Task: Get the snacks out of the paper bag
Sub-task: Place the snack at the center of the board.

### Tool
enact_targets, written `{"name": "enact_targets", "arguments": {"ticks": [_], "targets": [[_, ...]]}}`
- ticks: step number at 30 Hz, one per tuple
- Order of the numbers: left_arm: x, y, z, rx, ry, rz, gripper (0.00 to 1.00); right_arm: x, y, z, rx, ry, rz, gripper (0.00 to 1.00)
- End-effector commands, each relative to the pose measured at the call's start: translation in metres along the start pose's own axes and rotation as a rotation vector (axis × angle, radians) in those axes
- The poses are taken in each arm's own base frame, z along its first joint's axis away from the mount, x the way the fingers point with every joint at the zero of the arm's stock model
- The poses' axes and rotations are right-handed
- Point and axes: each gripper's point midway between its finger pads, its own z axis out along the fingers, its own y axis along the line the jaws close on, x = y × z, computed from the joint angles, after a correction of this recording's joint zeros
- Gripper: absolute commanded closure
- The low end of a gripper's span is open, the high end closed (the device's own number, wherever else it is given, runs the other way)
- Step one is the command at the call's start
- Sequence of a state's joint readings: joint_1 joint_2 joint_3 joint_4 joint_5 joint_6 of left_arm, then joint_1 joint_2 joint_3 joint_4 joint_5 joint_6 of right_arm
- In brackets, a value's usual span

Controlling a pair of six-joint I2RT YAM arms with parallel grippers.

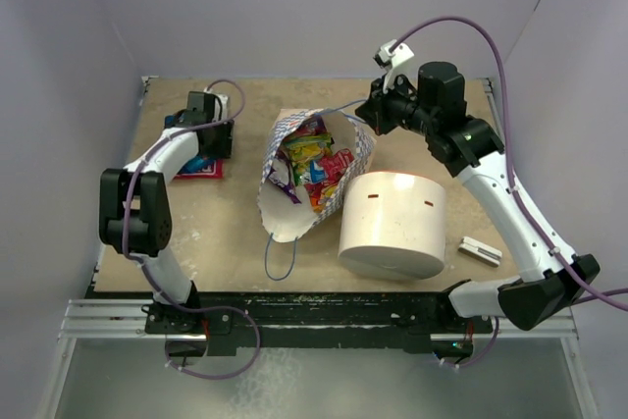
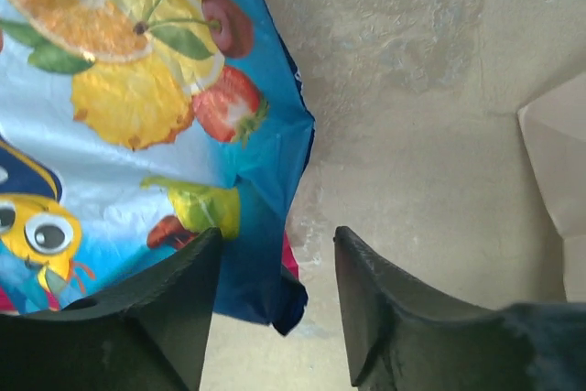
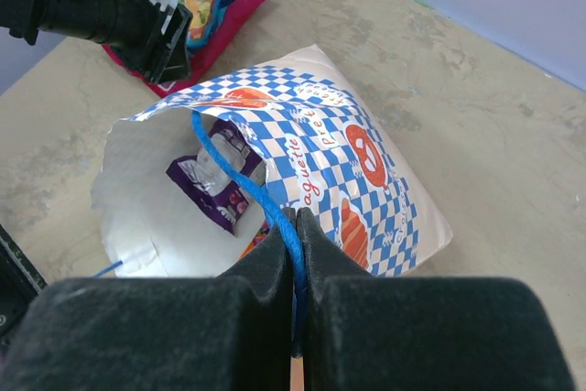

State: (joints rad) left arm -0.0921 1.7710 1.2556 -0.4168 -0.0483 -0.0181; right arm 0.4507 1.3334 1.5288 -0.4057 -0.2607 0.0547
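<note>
The blue-and-white checkered paper bag (image 1: 294, 179) lies open in the middle of the table with several bright snack packets (image 1: 316, 166) inside. My right gripper (image 1: 365, 110) is shut on the bag's blue cord handle (image 3: 247, 185) and holds the far rim up; a purple packet (image 3: 212, 182) shows inside the bag (image 3: 357, 162). My left gripper (image 1: 218, 140) is open just above a blue fruit-print snack packet (image 2: 137, 125) that lies on a red packet (image 1: 201, 168) at the table's far left. The blue packet's corner lies between my left fingers (image 2: 385, 299).
A large white cylinder (image 1: 392, 223) stands right of the bag. A small grey flat bar (image 1: 481, 250) lies by the right arm. The bag's second cord handle (image 1: 280, 260) loops toward the near edge. Walls close in the table on three sides.
</note>
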Motion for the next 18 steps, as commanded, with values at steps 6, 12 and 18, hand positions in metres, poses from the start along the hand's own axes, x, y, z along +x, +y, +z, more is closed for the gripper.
{"name": "enact_targets", "arguments": {"ticks": [6, 12, 18], "targets": [[-0.053, -0.036, -0.133, 0.2, -0.215, -0.411, 0.37, -0.018, 0.012, -0.006, -0.038, -0.078, 0.125, 1.0], [-0.031, -0.094, -0.234, 0.485, -0.321, -0.511, 0.37, -0.004, 0.014, -0.007, -0.027, 0.004, 0.229, 1.0], [0.008, -0.131, -0.29, 0.606, -0.383, -0.494, 0.4, 0.005, 0.021, 0.0, -0.065, 0.039, 0.276, 1.0]]}}
